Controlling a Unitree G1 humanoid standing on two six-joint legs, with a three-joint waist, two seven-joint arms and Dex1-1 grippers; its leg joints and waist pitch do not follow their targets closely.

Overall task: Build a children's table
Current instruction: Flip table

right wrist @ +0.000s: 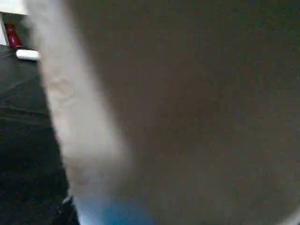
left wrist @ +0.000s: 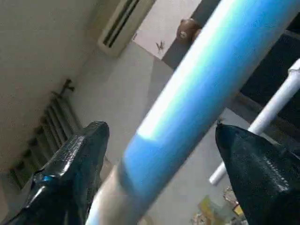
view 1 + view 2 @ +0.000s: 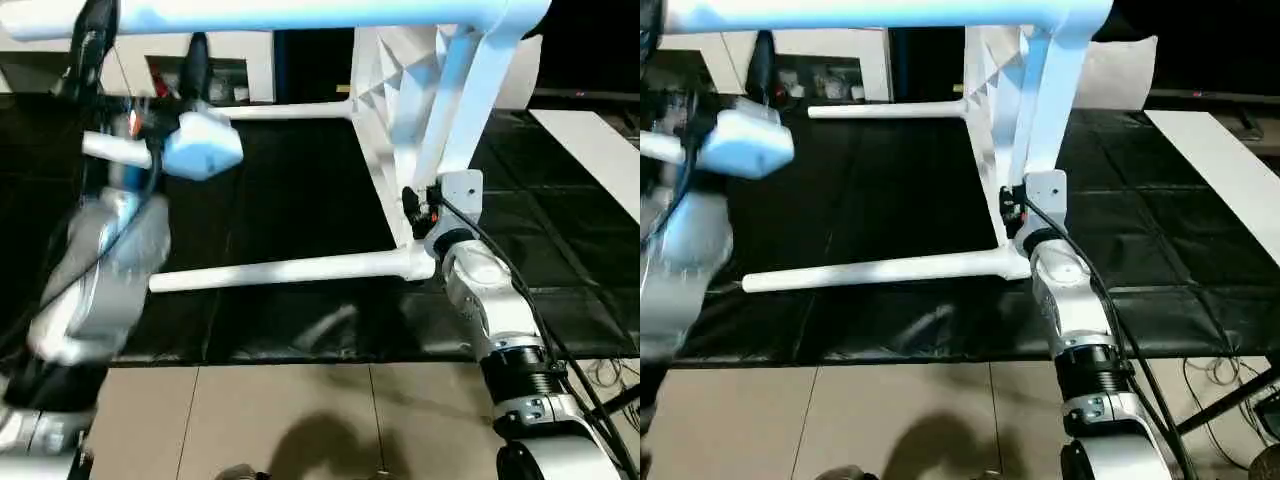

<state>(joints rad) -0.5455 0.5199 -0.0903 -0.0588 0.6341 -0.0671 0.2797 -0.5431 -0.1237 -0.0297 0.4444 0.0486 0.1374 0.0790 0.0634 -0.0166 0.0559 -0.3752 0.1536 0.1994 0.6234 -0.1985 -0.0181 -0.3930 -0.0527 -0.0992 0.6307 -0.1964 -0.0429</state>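
Note:
The children's table stands on its side on the black surface. Its white ribbed tabletop (image 3: 385,90) is upright, with its legs pointing to my left. One leg (image 3: 280,270) lies low near the front edge and another (image 3: 290,110) lies further back. A third leg (image 3: 300,15) runs high across the view. My left gripper (image 2: 159,131) is open and straddles that high leg (image 2: 206,79), one black finger (image 2: 75,159) on each side with gaps. My right gripper (image 3: 413,205) is against the tabletop's near edge, just above the lower corner socket (image 3: 420,262).
The black-covered work surface (image 3: 300,190) ends at a front edge, with beige floor (image 3: 300,420) below it. A white board (image 3: 600,150) lies at the far right. Cables (image 3: 1220,370) trail on the floor at the right. Shelving (image 3: 830,80) stands behind.

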